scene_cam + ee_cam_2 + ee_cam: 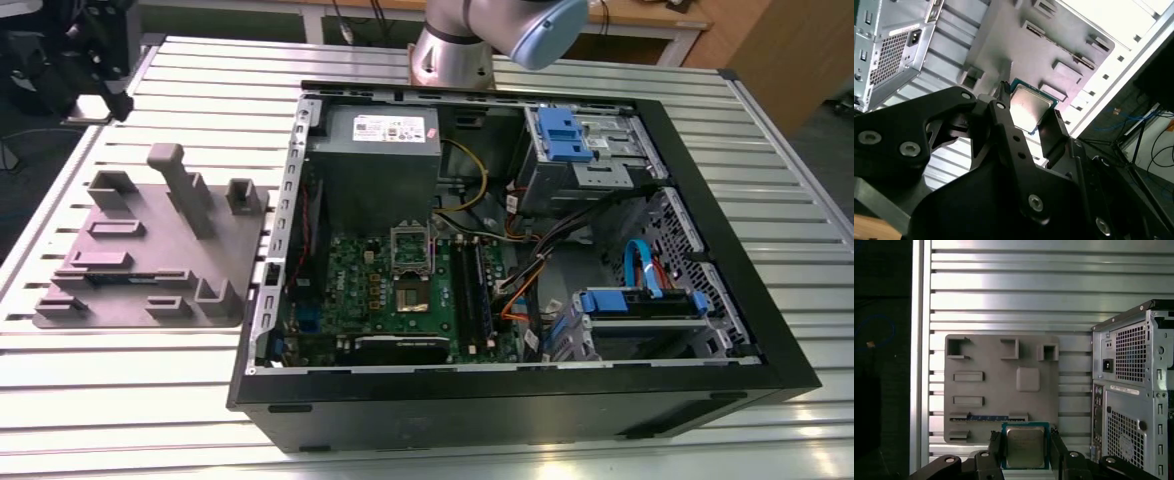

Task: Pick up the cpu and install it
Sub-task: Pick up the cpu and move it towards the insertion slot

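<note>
Chip: the cpu [1025, 446] sits between the gripper [1025, 449] fingers [995, 447], metal top facing the camera in the first wrist view; also seen in the second wrist view [1029, 107].
Fingers: closed on two opposite edges of the chip — clamped, not loose as far as I can tell.
Position: held up off the counter [1004, 300], above the near edge of the grey plate [989, 390] with its raised blocks; the plate lies well below it.
Case: the open computer case [521, 270] lies beside the plate, at about 3 o'clock of it in the first wrist view.
Board: green motherboard [400, 290] inside the case, with the socket [411, 262] roughly mid-board in the exterior view.
Arm: the arm's base [454, 50] is in the exterior view, at 12 o'clock of the case.
Stage: pick looks done, install not yet — my read.
Doing it well: keep the chip level and square in the grip, hold by the edges only, match its orientation to the socket, lower straight and without force.
Risk: a tilted or rotated seat could bend contacts.
</note>
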